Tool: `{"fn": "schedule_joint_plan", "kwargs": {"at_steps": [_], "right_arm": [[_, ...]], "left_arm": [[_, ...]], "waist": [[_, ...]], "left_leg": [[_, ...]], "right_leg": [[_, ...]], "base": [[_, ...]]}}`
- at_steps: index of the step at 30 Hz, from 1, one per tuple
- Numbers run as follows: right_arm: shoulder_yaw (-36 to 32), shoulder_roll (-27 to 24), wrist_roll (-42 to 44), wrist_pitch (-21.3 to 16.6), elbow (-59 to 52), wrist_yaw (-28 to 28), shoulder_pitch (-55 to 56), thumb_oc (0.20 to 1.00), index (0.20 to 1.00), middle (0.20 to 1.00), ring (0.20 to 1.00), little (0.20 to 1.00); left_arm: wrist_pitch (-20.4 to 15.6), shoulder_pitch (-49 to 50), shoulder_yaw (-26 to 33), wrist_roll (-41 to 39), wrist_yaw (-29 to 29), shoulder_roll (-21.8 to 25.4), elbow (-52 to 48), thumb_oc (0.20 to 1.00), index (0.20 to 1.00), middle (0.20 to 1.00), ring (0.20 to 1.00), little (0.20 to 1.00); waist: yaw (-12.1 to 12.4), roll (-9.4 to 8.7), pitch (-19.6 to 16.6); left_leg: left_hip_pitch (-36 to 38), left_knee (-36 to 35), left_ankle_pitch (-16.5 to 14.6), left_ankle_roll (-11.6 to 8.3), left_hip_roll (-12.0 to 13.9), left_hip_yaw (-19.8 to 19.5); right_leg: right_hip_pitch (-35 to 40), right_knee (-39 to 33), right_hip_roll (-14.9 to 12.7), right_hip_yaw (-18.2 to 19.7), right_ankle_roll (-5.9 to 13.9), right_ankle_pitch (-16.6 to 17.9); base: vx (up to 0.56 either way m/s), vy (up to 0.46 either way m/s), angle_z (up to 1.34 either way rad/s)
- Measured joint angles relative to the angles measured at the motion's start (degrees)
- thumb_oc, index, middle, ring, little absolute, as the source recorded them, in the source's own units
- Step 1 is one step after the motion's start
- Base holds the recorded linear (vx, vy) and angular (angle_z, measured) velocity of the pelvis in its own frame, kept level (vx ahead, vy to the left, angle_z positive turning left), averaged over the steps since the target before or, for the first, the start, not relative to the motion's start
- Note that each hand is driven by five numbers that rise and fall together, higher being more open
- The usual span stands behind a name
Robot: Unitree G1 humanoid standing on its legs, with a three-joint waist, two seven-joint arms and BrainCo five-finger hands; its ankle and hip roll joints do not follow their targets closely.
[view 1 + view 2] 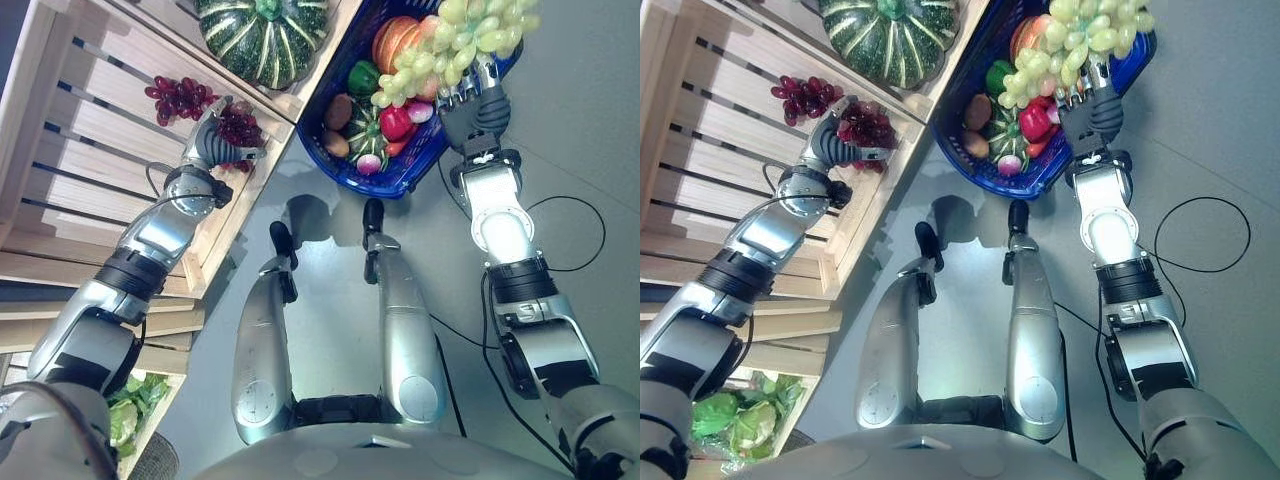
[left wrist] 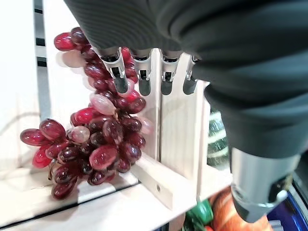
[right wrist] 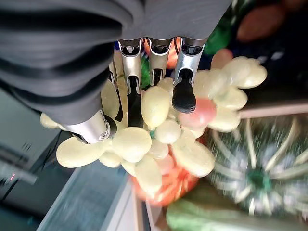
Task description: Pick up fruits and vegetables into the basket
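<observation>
My left hand [image 1: 212, 143] is at the front edge of a slatted wooden crate [image 1: 90, 130], its fingers [image 2: 139, 72] open at a bunch of red grapes [image 2: 103, 139]. A second red bunch [image 1: 180, 97] lies further inside the crate. My right hand [image 1: 476, 108] is raised over the blue basket [image 1: 405, 183] and is shut on a bunch of green grapes [image 3: 159, 130], which hangs above the basket's far side. In the basket lie an orange pumpkin [image 1: 395, 38], a green pepper [image 1: 362, 76], a red pepper [image 1: 396, 122], a small striped squash [image 1: 365, 128] and a brown fruit [image 1: 338, 110].
A large green striped pumpkin [image 1: 265, 35] sits in a second wooden crate behind the first, right beside the basket. Lettuce [image 1: 135, 400] lies in a lower crate at the near left. Grey floor [image 1: 580, 120] stretches to the right of the basket.
</observation>
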Motion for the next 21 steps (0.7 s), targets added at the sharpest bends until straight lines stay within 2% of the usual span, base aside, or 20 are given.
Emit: {"fn": "schedule_joint_plan", "kwargs": {"at_steps": [4,9,13,17,21], "right_arm": [[-0.28,-0.13,3.43,0.01,4.80,0.40,-0.58,0.200,0.200,0.200,0.200,0.200],[-1.67,-0.36,6.31,0.11,9.54,1.74,-1.83,0.200,0.200,0.200,0.200,0.200],[-3.74,-3.30,8.18,1.35,18.54,2.50,-7.03,0.200,0.200,0.200,0.200,0.200],[-4.04,-4.64,9.47,2.59,24.16,3.55,-9.89,0.200,0.200,0.200,0.200,0.200],[-4.50,-7.40,10.85,4.57,30.43,4.13,-15.14,0.200,0.200,0.200,0.200,0.200]], "left_arm": [[-0.11,-0.10,0.08,-0.31,0.97,0.62,0.11,1.000,1.000,1.000,1.000,1.000],[-2.15,-0.73,0.08,-2.02,1.35,1.28,0.09,1.000,1.000,1.000,1.000,1.000],[-4.73,-3.79,0.20,-2.23,2.39,2.02,-0.19,1.000,1.000,1.000,1.000,1.000],[-5.33,-4.01,0.18,-2.23,2.78,3.04,-0.59,1.000,1.000,1.000,1.000,1.000],[-6.02,-4.75,0.09,-2.25,3.73,5.45,-0.54,1.000,1.000,1.000,1.000,1.000]], "waist": [[0.92,0.30,0.06],[1.31,0.52,0.09],[2.94,0.87,0.18],[3.32,1.05,0.10],[5.12,1.55,0.22]], "left_leg": [[-1.55,0.12,0.21,-0.25,0.00,-0.39],[-3.39,0.19,0.41,-0.38,-0.06,-1.31],[-7.43,2.03,0.44,-0.40,-0.27,-2.51],[-8.99,2.35,0.82,-0.59,-0.83,-3.74],[-12.92,4.00,1.06,-0.75,-1.11,-4.80]], "right_leg": [[-1.82,1.12,-0.20,-0.40,-0.40,-0.40],[-3.12,1.24,-0.40,-1.23,-0.80,-0.30],[-6.43,3.26,-1.04,-1.92,-1.14,-0.86],[-7.83,4.81,-1.79,-2.91,-1.33,-1.71],[-11.41,7.03,-2.42,-3.39,-1.77,-2.30]], "base": [[0.03,-0.019,0.05],[0.03,-0.032,0.07],[0.02,-0.075,0.13],[0.00,-0.061,0.17],[0.01,-0.061,0.12]]}}
